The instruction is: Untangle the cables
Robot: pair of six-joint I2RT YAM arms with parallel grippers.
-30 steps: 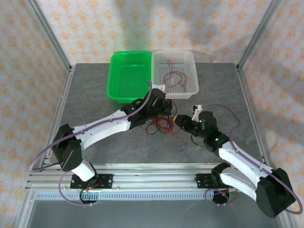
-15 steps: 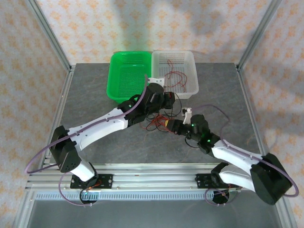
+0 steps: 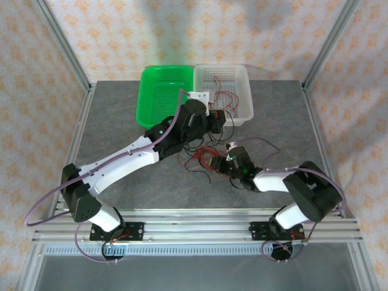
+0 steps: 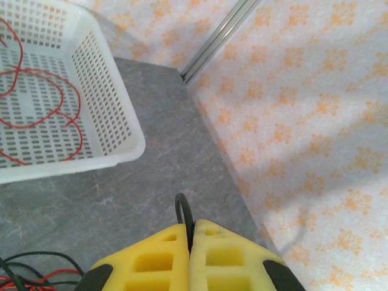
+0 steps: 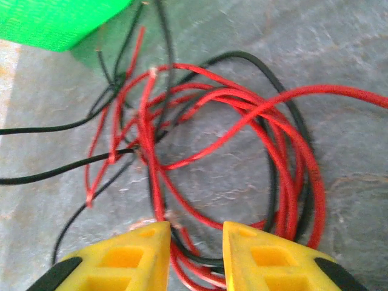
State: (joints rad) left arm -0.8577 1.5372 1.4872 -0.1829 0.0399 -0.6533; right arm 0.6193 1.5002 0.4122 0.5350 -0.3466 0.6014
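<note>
The cables [image 3: 203, 159] lie as a tangle of thin red and black wires on the grey table, in front of the two baskets. My left gripper [image 4: 190, 225] is shut on a black cable [image 4: 182, 209], which loops up out of the closed yellow fingertips. It hangs near the white basket's front right corner [image 3: 225, 119]. My right gripper [image 5: 196, 227] is low over the tangle [image 5: 218, 139] and open. Red and black strands run through the gap between its yellow fingers [image 5: 145, 242]. It sits at the tangle's right side [image 3: 214, 162].
A green basket [image 3: 159, 100] and a white basket [image 3: 242, 91] stand side by side at the back. Red wire [image 4: 36, 103] lies in the white one. The green basket's corner [image 5: 54, 24] is close to the tangle. Bare grey table [image 3: 121, 127] spreads to both sides.
My left gripper has moved back and right toward the white basket. My right gripper has slid left onto the tangle, and its forearm now lies lower and flatter.
</note>
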